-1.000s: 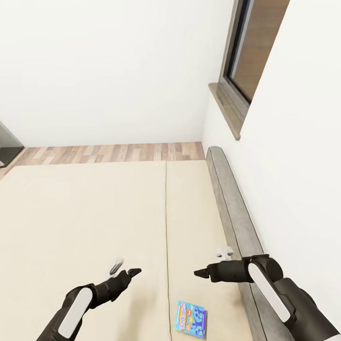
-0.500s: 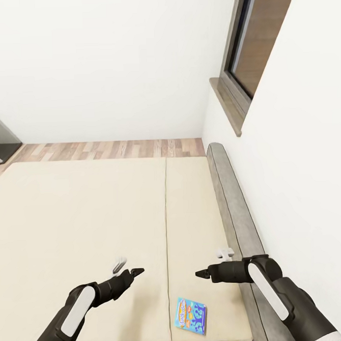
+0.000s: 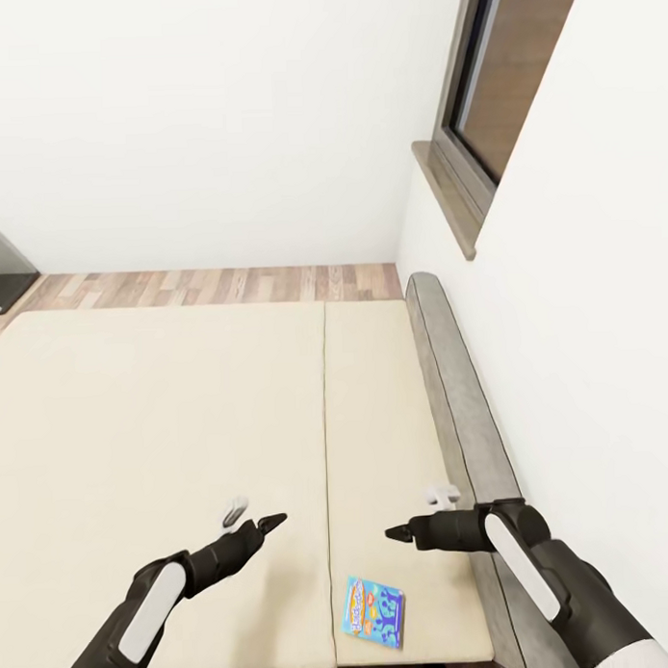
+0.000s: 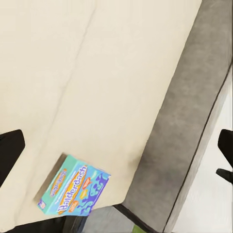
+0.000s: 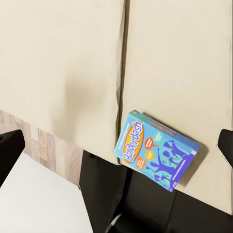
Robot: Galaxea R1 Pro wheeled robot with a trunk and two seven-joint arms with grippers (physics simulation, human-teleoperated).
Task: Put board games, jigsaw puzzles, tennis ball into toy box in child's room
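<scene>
Lying near the beige bed's point(image 3: 182, 397) edge, a board game point(image 3: 375, 612); both grippers wide, empty.

A blue board game point(image 3: 375, 613) with orange cartoon lettering is lying on the beige bed point(image 3: 164, 417), beside its grey headboard point(image 3: 459, 407).

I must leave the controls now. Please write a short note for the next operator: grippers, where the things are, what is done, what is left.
Left gripper: open, empty, above the bed.
Right gripper: open, empty, above the bed near the headboard.
Blue board game: flat on the mattress near its front edge, between the two arms, untouched.
Done: nothing I can confirm from here.
Left: pick up this game and carry it to the toy box; the other toys are out of view.
</scene>
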